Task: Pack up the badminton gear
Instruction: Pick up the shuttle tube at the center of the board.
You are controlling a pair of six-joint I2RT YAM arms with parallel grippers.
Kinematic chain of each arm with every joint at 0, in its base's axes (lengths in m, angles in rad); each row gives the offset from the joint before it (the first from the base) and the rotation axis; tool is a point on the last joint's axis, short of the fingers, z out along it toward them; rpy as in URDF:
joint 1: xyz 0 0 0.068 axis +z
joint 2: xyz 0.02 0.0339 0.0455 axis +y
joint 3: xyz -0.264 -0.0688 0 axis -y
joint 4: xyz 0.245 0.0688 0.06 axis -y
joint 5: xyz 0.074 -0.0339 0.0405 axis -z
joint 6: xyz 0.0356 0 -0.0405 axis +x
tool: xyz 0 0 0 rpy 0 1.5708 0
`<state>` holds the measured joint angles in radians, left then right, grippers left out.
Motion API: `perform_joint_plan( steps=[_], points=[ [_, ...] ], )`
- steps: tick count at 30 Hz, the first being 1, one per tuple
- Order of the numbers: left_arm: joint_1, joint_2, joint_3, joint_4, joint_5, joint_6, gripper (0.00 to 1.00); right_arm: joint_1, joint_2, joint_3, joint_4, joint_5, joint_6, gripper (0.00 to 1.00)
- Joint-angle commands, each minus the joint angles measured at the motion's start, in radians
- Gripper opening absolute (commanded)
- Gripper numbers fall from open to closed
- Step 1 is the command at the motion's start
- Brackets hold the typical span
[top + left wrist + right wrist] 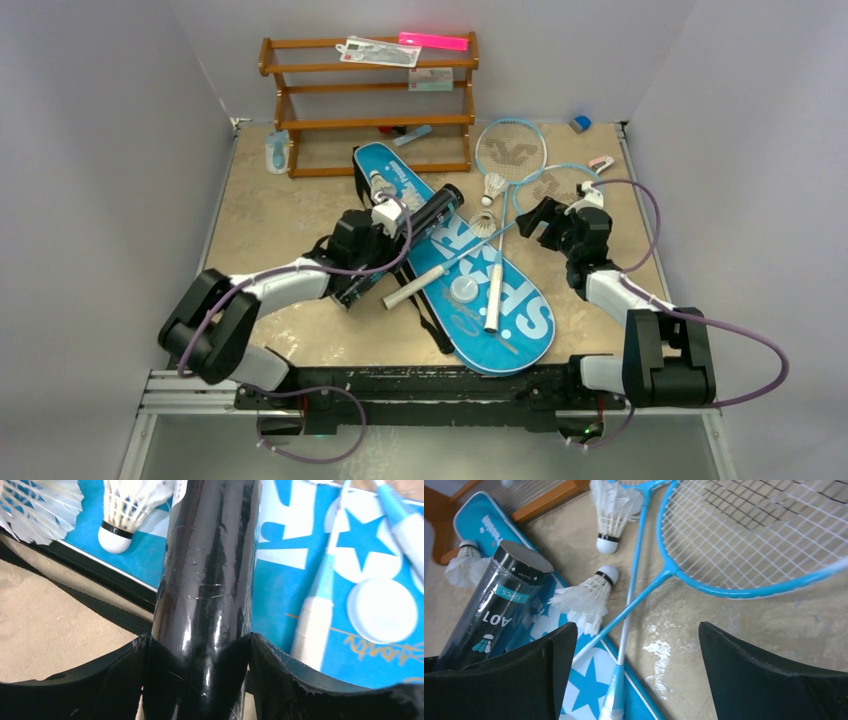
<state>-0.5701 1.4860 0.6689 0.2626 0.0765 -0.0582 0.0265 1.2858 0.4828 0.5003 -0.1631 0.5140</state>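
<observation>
The left claw [408, 230] is closed on the black tube [437, 208], with 1 finger [115, 680] against each side toward its near-left end. The tube slants over the blue bag [522, 325], its capped end pointing far right. I cannot tell whether it rests on the bag or is lifted off it. The bag lies flat and diagonal on the surface [280, 220], running from on top of the wooden rack's bottom front rail to the near edge. The right claw [535, 222] hangs wide open and holds nothing, just right of the bag and above the crossing racket shafts. The far racket [510, 150] and the near racket [553, 185] have their heads on the surface at the far right and their white handles on the bag. A shuttlecock [494, 186] lies on its side just left of the far racket's shaft. A tipped shuttlecock [483, 224] lies at the bag's right edge, and another shuttlecock [130, 510] lies on the bag beside the tube.
</observation>
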Motion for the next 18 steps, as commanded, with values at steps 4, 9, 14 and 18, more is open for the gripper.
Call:
perform_joint_plan(
  steps=[4, 9, 14, 18],
  points=[
    [0.000, -0.162, -0.059, 0.136, 0.112, 0.011, 0.46, 0.018, -0.005, 0.026, 0.069, -0.184, -0.016, 0.93],
    [0.001, -0.167, -0.074, 0.183, 0.229, 0.003, 0.46, 0.027, -0.023, 0.065, 0.098, -0.338, 0.052, 0.95],
    [0.001, -0.162, -0.093, 0.246, 0.315, -0.019, 0.47, 0.027, -0.025, 0.089, 0.224, -0.526, 0.167, 0.99],
    [0.000, -0.163, -0.096, 0.260, 0.398, -0.014, 0.47, 0.027, -0.043, 0.195, 0.078, -0.538, 0.130, 0.84]
  ],
)
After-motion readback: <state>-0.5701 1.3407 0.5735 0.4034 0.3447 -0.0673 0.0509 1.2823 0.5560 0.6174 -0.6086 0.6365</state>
